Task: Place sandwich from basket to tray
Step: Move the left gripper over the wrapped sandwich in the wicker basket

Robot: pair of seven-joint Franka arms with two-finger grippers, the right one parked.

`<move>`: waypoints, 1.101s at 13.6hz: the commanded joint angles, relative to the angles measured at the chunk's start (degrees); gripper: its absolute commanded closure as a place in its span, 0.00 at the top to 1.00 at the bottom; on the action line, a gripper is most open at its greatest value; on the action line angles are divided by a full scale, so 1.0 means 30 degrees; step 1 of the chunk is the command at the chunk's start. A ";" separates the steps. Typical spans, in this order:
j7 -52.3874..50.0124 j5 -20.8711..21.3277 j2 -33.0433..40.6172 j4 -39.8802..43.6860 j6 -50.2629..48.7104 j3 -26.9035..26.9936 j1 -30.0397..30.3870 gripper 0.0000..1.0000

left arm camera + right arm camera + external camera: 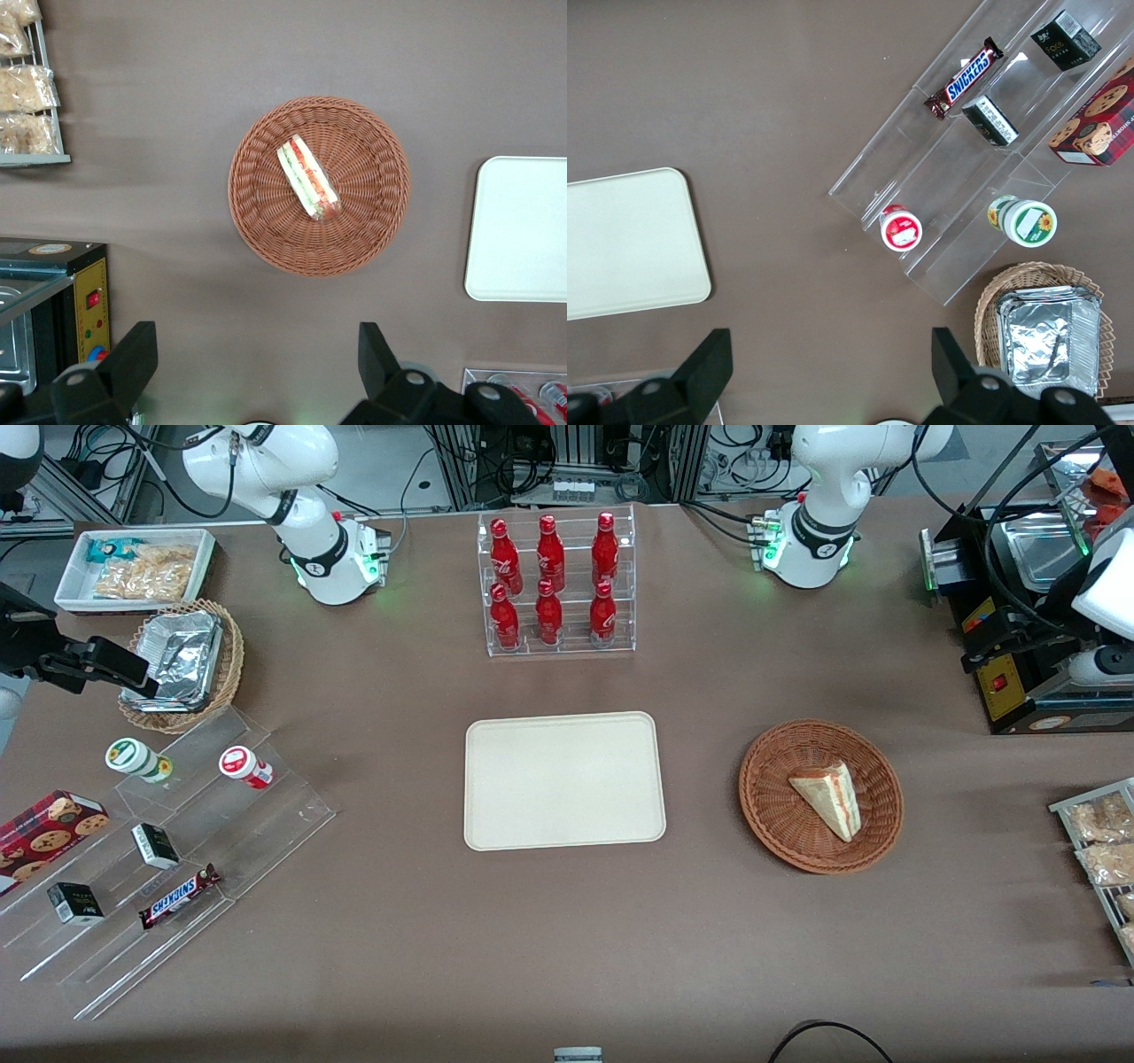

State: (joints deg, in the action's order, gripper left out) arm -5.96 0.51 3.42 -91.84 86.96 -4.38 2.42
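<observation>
The sandwich (308, 177) lies in the basket (372, 133), which sits on the tabletop (567, 921) beside the tray (496, 779), toward the working arm's end. The hand (257, 363) hangs high above the basket, fingers (133, 354) spread wide, holding and touching nothing. I'd bring it straight down over the wedge, fingers straddling the bread faces, and close gently so the filling isn't squeezed out.

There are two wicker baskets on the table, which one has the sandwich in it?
The reddish-brown basket beside the tray holds the sandwich. The lighter basket holds a foil container. The end effector hangs open above the table near the sandwich basket.
</observation>
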 commanded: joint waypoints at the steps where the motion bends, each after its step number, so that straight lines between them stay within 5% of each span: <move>1: -0.0444 -0.0143 0.0471 -0.0500 0.0077 -0.0152 0.0218 1.00; 8: -0.0851 0.0034 -0.2422 -0.0618 0.1303 -0.0123 0.0278 1.00; 15: -0.4771 -0.0228 -0.4477 -0.5007 0.8589 -0.0181 0.0072 1.00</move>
State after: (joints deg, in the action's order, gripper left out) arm -16.13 0.49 -9.45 -102.52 106.33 -4.66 2.76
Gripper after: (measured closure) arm 0.000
